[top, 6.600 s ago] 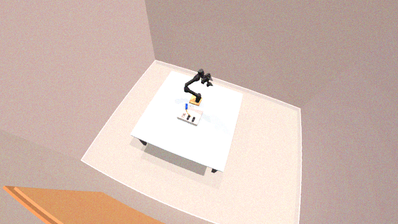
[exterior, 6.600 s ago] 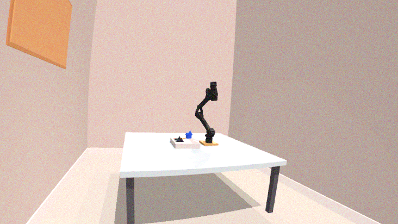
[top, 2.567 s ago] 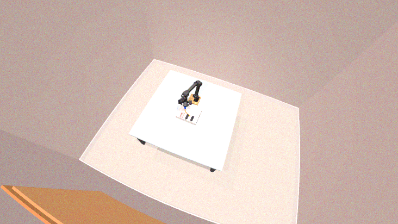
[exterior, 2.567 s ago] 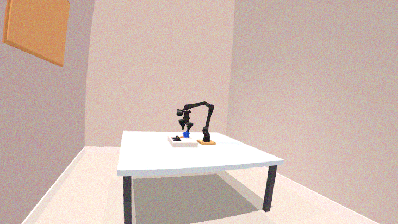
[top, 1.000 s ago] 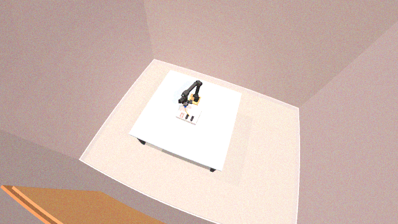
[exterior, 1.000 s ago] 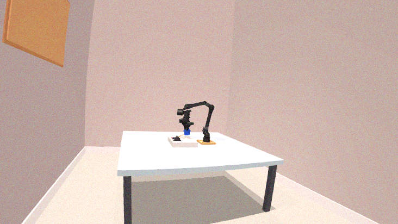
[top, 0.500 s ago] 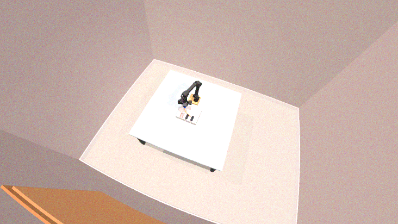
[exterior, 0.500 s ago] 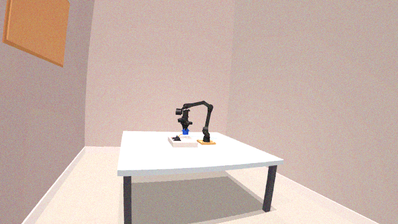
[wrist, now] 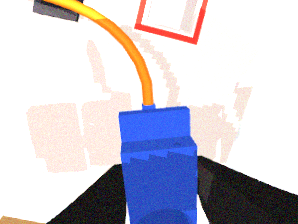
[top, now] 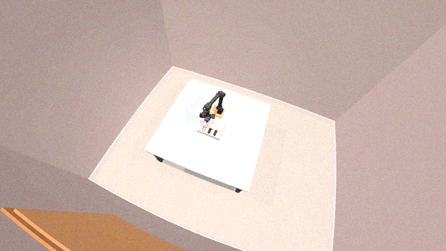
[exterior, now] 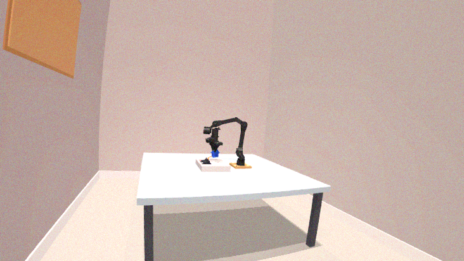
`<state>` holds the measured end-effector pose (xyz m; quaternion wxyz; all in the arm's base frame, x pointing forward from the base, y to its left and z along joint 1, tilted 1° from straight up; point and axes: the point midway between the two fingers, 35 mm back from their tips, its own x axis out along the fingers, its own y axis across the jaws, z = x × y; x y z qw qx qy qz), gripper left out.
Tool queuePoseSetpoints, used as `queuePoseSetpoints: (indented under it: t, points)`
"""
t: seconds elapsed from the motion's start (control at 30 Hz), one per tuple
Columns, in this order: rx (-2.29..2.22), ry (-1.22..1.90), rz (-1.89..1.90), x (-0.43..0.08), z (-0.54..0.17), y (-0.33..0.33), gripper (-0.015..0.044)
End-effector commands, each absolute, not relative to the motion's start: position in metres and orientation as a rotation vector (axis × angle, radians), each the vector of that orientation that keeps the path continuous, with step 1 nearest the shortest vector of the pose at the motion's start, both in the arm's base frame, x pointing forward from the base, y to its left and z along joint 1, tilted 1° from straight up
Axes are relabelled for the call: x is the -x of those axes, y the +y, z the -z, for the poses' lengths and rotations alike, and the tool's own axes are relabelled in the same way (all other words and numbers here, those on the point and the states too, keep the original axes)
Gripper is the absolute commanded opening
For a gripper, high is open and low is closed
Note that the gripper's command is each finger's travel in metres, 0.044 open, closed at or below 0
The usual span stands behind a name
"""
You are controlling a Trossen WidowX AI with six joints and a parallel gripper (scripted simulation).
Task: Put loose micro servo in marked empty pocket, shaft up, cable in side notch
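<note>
The blue micro servo (top: 207, 121) (exterior: 215, 154) (wrist: 159, 177) is held a little above the white deck (top: 222, 128) (exterior: 215, 168). My gripper (exterior: 215, 150) (wrist: 161, 187) points down and is shut on the servo, one black finger on each side of its body. In the wrist view a rounded part shows at the servo's lower end; its shaft tip is out of view. The orange and yellow cable (wrist: 135, 55) leaves the servo's far end and curves up and left. The red-outlined pocket (wrist: 165, 34) lies beyond the servo at the top, with nothing seen in it.
Two black parts (top: 209, 130) (top: 215, 133) stand on the deck beside the marked pocket. One dark block (wrist: 57, 11) shows at the wrist view's top left, under the cable. The arm's wooden base plate (top: 222, 115) (exterior: 240, 166) is close beside the deck on the white table (exterior: 181, 184).
</note>
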<state>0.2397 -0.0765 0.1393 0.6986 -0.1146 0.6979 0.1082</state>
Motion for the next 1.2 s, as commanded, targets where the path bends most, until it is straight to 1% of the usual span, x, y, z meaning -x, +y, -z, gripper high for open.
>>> queuePoseSetpoints:
  t: [0.0,0.23,0.47,1.17]
  points:
    - [0.189,1.555,-0.177,-0.241,-0.141,-0.076,0.0]
    - [0.019,1.562,-0.008,-0.241,-0.141,-0.076,0.0]
    - [0.014,1.561,-0.004,-0.245,-0.141,-0.076,0.0]
    - [0.014,1.556,-0.004,-0.324,-0.143,-0.075,0.0]
